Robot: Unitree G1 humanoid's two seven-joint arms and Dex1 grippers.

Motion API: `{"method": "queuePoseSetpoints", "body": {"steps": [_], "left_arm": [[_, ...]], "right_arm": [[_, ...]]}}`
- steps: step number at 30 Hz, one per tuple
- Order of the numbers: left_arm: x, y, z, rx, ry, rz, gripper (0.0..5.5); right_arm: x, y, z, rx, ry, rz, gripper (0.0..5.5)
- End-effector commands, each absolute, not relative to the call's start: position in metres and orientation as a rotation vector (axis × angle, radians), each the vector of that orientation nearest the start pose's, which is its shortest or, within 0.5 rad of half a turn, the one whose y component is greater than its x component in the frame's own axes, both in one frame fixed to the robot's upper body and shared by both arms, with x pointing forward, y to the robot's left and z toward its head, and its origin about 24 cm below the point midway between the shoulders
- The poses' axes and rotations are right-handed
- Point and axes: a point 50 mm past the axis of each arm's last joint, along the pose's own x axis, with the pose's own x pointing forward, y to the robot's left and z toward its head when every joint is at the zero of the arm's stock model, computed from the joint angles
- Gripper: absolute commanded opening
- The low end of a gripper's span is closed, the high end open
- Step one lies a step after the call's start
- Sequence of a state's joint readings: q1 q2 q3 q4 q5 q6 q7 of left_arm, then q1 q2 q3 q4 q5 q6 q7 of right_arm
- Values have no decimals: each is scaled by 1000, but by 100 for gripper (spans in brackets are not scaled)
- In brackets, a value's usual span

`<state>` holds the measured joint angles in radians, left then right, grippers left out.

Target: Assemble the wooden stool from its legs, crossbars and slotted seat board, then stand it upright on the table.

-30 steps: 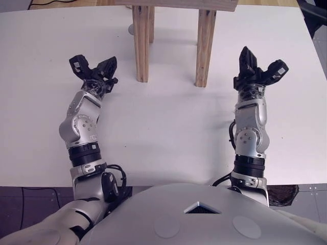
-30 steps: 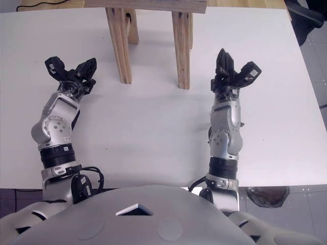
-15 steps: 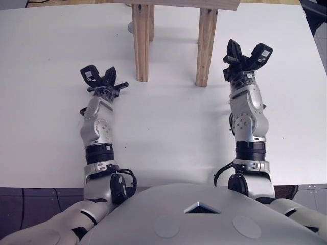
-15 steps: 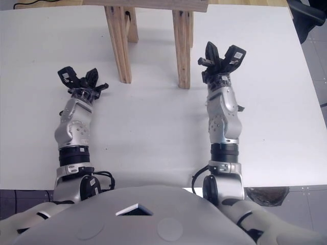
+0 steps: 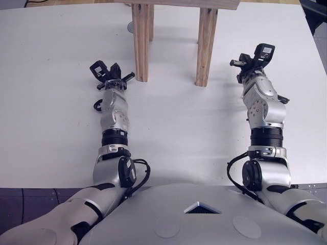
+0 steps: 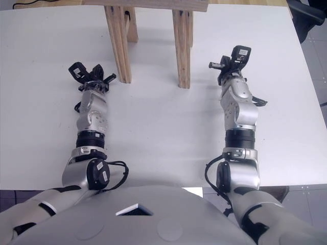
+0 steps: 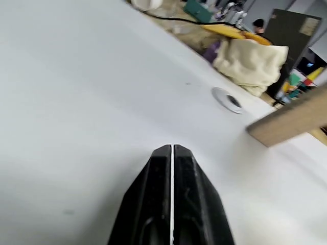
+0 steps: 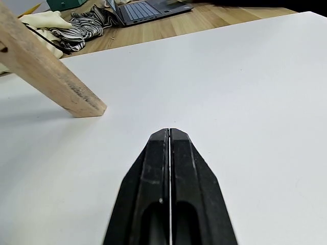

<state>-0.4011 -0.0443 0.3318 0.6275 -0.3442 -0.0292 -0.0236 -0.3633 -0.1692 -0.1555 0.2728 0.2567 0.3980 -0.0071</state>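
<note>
The wooden stool stands upright at the far middle of the white table (image 5: 168,127). Its seat board (image 5: 179,4) is at the top edge, with the front left leg (image 5: 140,41) and front right leg (image 5: 206,46) below it. My left gripper (image 5: 110,75) rests just left of the front left leg's foot, shut and holding nothing (image 7: 172,149); a leg end (image 7: 291,120) shows ahead of it. My right gripper (image 5: 251,56) lies to the right of the front right leg, also shut and holding nothing (image 8: 169,132), with a stool leg (image 8: 46,71) off to one side.
A small round metal disc (image 7: 227,99) lies on the table beyond the stool legs. Past the table's far edge are cloths and a laptop (image 8: 143,9) on a wooden surface. A dark chair (image 5: 317,13) stands past the table's right corner. Bare table lies between the arms.
Both grippers were shut a second ago and still are. The left gripper has moved right, close to the stool's front left leg. The right forearm has swung and the gripper has turned.
</note>
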Motion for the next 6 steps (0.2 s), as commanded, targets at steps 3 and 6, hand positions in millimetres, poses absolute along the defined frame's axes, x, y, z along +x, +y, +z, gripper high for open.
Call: {"method": "queuePoseSetpoints", "body": {"steps": [3, 6], "left_arm": [[321, 157, 7, -418, 163, 107, 3], [322, 165, 8, -396, 164, 120, 3]], "right_arm": [[322, -205, 53, 123, 257, -156, 0], [319, -194, 46, 166, 268, -141, 0]]}}
